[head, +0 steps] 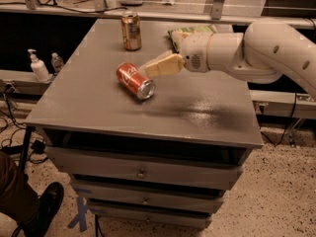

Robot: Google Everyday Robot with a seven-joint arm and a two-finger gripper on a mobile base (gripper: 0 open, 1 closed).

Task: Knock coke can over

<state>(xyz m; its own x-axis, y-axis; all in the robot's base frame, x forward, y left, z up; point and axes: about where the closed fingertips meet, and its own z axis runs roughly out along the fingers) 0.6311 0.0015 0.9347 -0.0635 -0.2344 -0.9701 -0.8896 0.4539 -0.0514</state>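
Note:
The red coke can (pixel 134 80) lies on its side on the grey cabinet top (pixel 98 102), its silver top facing the front right. My gripper (pixel 152 69) reaches in from the right on the white arm (pixel 247 53). Its beige fingers (pixel 163 65) point left and down, just above and to the right of the can. It holds nothing.
A gold can (pixel 131 30) stands upright near the back edge. A green and yellow bag (pixel 182 34) lies at the back, partly behind the arm. A soap dispenser (pixel 38 67) stands on a ledge to the left. A person's shoe (pixel 47 206) is at lower left.

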